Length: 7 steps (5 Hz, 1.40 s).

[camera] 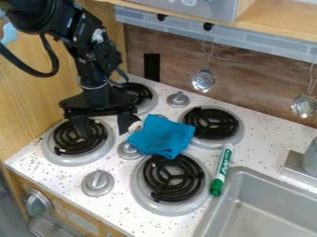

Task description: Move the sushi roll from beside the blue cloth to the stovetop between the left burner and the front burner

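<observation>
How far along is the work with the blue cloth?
Nothing looks clearly done: the blue cloth lies crumpled among the burners. In hand: nothing; the end effector hangs open beside the cloth. Left, apparently: any grasp or move of the cloth, since it lies ungripped.

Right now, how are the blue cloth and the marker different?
The blue cloth is all blue, but the marker is white and green. The cloth is crumpled and wide, while the marker is straight and thin. The cloth lies between the burners; the marker lies between a burner and the sink. Both are lying down, not standing up.
</observation>
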{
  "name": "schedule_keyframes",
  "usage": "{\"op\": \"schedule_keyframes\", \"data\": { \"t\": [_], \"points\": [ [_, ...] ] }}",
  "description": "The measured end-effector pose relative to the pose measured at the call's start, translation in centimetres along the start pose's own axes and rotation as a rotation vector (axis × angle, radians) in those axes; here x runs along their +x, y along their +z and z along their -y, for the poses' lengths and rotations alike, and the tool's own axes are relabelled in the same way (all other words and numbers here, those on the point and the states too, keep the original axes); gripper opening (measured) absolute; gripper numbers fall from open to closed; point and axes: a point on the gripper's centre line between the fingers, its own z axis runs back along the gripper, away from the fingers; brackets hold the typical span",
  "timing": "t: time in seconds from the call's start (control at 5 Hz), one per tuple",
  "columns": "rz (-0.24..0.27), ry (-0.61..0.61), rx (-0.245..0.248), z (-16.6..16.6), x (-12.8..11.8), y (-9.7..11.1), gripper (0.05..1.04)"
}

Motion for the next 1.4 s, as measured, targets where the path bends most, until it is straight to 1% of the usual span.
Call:
{"op": "schedule_keyframes", "data": {
  "t": [0.2,0.4,0.8,1.0,1.2,1.4],
  "points": [
    [-0.022,-0.003,0.010,-0.1,-0.4,-0.6,1.001],
    [-0.010,0.052,0.004,0.4,0.4,-0.9,1.001],
    [0.007,0.132,0.012,0.8,1.7,-1.6,1.001],
    [0.016,0.199,0.013,1.2,2.5,-2.5,1.001],
    [0.037,0.286,0.022,0.6,4.0,-3.5,1.001],
    [0.061,0.346,0.027,0.6,5.1,-4.6,1.001]
  ]
}}
